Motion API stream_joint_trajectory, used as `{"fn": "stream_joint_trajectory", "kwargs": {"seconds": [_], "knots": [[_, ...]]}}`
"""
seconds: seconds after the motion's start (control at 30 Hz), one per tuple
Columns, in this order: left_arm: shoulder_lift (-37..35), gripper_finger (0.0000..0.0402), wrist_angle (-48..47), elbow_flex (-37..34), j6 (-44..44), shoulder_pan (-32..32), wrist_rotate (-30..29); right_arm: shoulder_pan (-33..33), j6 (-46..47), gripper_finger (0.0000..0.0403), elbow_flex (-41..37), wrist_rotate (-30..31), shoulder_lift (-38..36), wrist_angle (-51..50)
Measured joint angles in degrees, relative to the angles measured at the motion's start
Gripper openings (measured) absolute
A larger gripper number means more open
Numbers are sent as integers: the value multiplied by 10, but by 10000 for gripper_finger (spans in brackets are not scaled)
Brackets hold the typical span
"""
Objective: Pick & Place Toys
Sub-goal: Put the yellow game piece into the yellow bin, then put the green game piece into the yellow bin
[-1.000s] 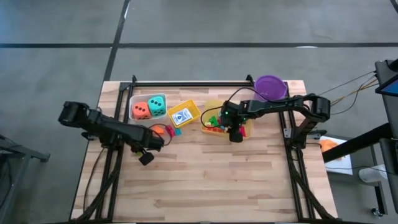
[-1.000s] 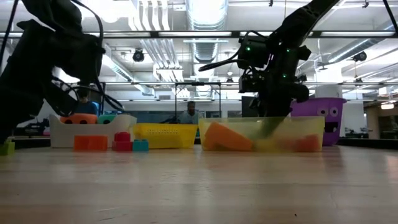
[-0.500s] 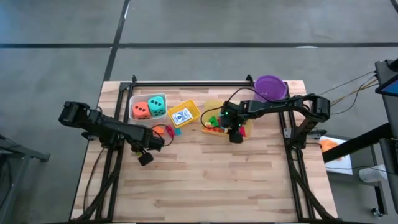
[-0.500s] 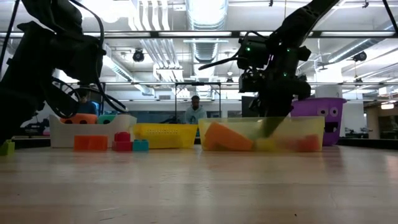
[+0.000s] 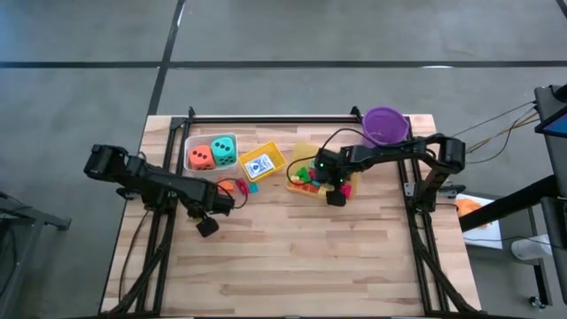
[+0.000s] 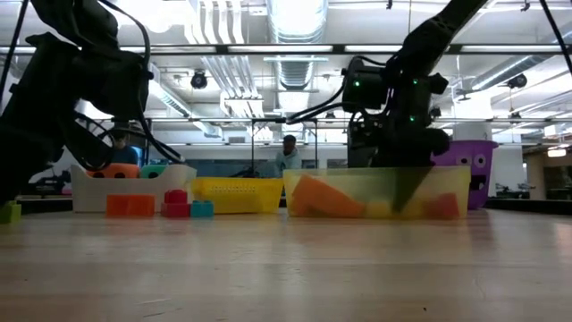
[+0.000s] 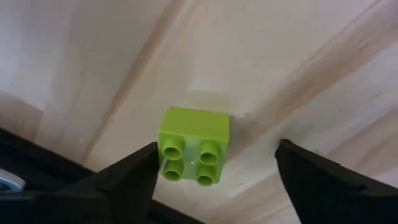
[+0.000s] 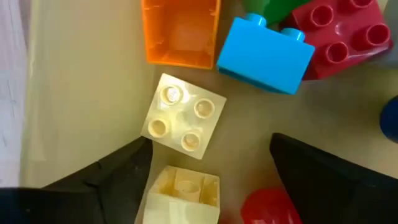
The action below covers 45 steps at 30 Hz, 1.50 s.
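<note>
The front half of the wooden table (image 5: 310,266) is bare, with lots of room. At the left edge, the left gripper (image 7: 214,171) hangs low with its fingers wide apart around a lime green brick (image 7: 194,145), not touching it. Farther back, the right gripper (image 8: 208,171) reaches into the yellow-tinted bin (image 5: 306,152), fingers wide and holding nothing, over pale yellow bricks (image 8: 182,117). At the back left, two dice (image 5: 213,153) sit in a white bin (image 5: 189,144).
</note>
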Motion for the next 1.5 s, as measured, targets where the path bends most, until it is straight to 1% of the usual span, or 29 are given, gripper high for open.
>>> {"fn": "stream_joint_trajectory", "kwargs": {"seconds": [0.13, 0.3, 0.43, 0.7, 0.77, 0.93, 0.97, 1.2, 1.33, 1.5], "knots": [[0, 283, 1, -1, 0, 0, 4, 0, -4, 334, 1, 2, -1, 1], [0, 257, 1, -1, 0, 0, 3, 1, -7, 335, 8, 16, -3, 2], [0, 245, 2, -1, 3, 0, 1, 2, -9, 336, 17, 16, -3, -7], [-2, 233, 12, -17, -1, 0, 3, 3, -9, 336, 25, 15, -4, -17], [-2, 215, 15, -18, -2, 0, 3, 3, -9, 336, 28, 15, -5, -24], [-3, 131, 16, -18, -2, 0, 4, 5, -1, 336, 42, 14, -6, -36], [-3, 125, 16, -18, -2, 0, 4, 7, 0, 336, 44, 14, -6, -36], [-4, 125, 16, -19, -11, 0, 3, 35, -1, 336, 65, 15, -26, -38], [-13, 125, 4, 0, -13, 0, -4, 53, 2, 336, 74, 19, -53, -41], [-50, 125, -1, 45, -11, 0, -10, 79, 6, 336, 73, 78, -95, -45]]}}
